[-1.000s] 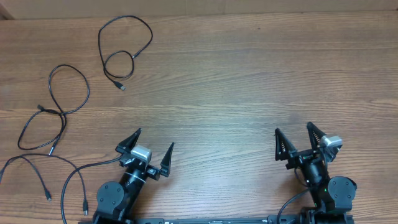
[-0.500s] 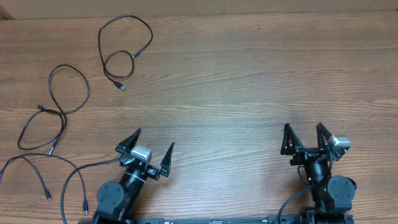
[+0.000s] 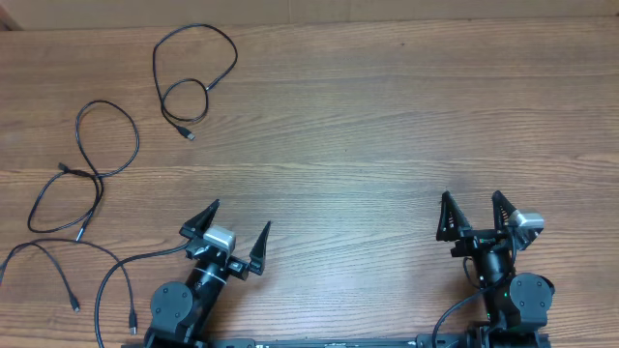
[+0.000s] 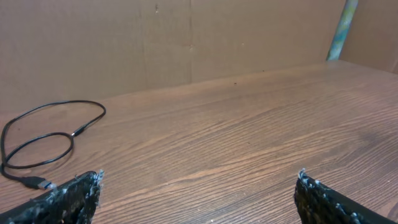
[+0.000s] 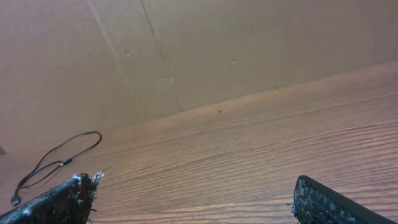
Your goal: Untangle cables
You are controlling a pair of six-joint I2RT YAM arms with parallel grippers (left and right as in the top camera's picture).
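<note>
Overhead only: left-edge cables [image 3: 97, 177]

We saw three thin black cables lying apart from one another on the left part of the wooden surface [image 3: 387, 116]. The far cable [image 3: 155, 70] formed a big loop with a smaller one at its near end. The middle cable [image 3: 97, 177] crossed itself like a figure eight. The near cable [image 3: 87, 243] arched by the edge. The left claw [image 3: 242, 215] and the right claw [image 3: 471, 196] sat at the near edge with fingers spread, gripping nothing.
</note>
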